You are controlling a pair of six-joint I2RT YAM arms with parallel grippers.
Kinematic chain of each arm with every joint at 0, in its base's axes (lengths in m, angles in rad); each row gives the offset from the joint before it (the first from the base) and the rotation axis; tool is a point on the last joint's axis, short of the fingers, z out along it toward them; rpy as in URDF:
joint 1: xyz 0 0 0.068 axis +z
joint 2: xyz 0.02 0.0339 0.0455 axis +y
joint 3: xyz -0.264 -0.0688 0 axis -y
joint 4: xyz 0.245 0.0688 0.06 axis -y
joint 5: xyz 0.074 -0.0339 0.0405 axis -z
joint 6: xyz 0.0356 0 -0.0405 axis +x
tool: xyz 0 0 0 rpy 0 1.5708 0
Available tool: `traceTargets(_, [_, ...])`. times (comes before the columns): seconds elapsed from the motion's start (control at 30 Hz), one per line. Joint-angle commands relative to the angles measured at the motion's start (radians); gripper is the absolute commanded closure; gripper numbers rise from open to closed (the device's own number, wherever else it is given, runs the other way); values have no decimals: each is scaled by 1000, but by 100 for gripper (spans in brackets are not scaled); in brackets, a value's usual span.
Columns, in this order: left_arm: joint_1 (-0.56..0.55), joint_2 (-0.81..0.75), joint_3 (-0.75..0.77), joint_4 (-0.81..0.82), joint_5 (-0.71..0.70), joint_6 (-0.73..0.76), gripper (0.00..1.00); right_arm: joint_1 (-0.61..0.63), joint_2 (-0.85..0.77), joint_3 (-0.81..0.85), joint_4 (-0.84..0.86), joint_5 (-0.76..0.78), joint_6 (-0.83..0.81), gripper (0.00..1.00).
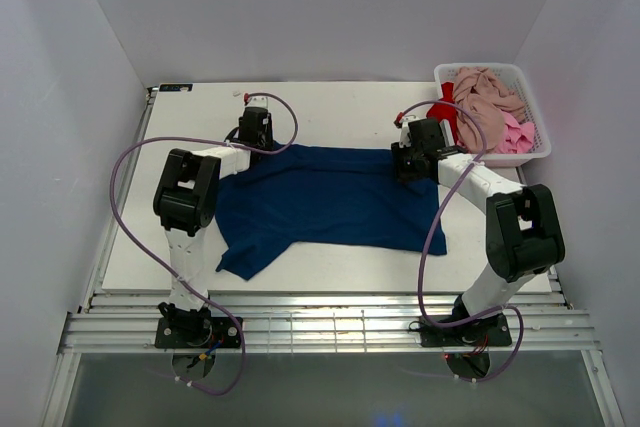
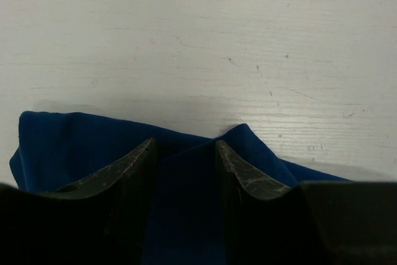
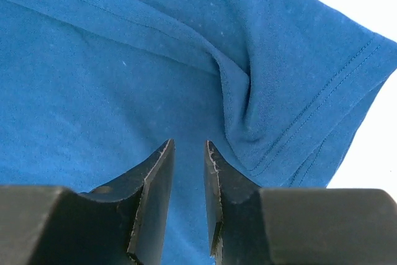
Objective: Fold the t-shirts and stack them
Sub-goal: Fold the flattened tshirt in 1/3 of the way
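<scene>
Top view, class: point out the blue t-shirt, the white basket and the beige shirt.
blue t-shirt (image 1: 330, 197), top view, middle of the spread cloth.
white basket (image 1: 480, 67), top view, far rim.
beige shirt (image 1: 487, 99), top view, bunched cloth inside the basket.

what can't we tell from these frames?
1) Wrist views: how the navy t-shirt lies right behind the fingers of the left gripper and right gripper; the fingers cover that bit of cloth.
2) Top view: both sets of fingers, hidden under the wrist housings.
3) Top view: how many tees in the basket; the pile is bunched and small.
</scene>
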Motion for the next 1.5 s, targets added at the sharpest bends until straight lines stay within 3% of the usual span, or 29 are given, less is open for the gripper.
traceTargets(0.0, [0, -26, 24, 12, 25, 13, 47, 5, -46, -4, 41, -21, 7, 68])
traceTargets(0.73, [-2, -75, -42, 107, 138, -28, 47, 20, -2, -1, 30, -31, 1, 68])
traceTargets(1.47, [-2, 34, 27, 78, 193, -16, 47, 35, 21, 9, 27, -37, -6, 68])
